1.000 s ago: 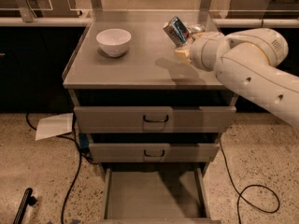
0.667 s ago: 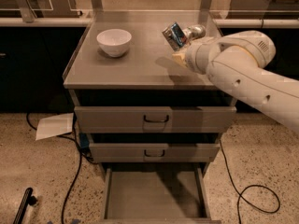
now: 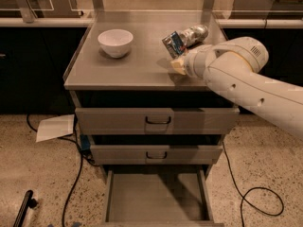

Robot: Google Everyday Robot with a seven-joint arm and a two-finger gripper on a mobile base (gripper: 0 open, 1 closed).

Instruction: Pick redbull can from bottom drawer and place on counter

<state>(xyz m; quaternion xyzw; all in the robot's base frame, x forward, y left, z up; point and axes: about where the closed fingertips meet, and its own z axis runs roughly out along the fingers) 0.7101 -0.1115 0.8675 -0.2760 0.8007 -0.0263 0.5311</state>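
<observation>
Right now my tool point(image 3: 178, 56) is opening to let go of the redbull can point(image 3: 183, 38), which is tilted on the right rear of the worktop point(image 3: 137, 65). The bottom drawer point(image 3: 156, 197) stands open below. A white bowl point(image 3: 115, 42) sits on the worktop's left.

Slim silver-and-blue redbull can point(image 3: 182, 39) with a shiny metal top; cream-yellow-tipped gripper point(image 3: 176, 56) opening around it near the bench's back right corner; smooth off-white arm point(image 3: 236, 79) with a few small dark dots; flat plain grey counter point(image 3: 137, 67); round glossy white bowl point(image 3: 115, 41) toward the back left corner; grey metal bottom drawer point(image 3: 156, 197), unpatterned; grey drawer fronts point(image 3: 113, 120) with black bar handles point(image 3: 157, 121); speckled beige floor point(image 3: 38, 174); thin black cables point(image 3: 258, 200); flat white paper sheet point(image 3: 54, 127).
</observation>
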